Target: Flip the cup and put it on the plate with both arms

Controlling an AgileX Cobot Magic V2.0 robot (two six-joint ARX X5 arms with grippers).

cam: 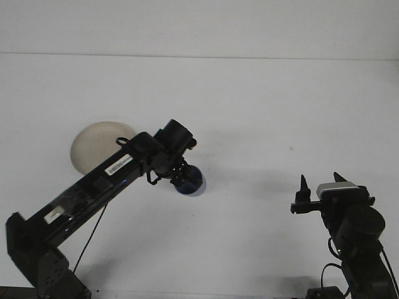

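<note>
A plain white table point(262, 112) carries a pale round plate point(93, 144) at its left side.

Lab: bare white table point(268, 112)

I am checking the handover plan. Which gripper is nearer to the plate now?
The left. The left gripper holds the blue cup just right of the plate, near its rim. The right gripper waits far off at the lower right, fingers open.
</note>
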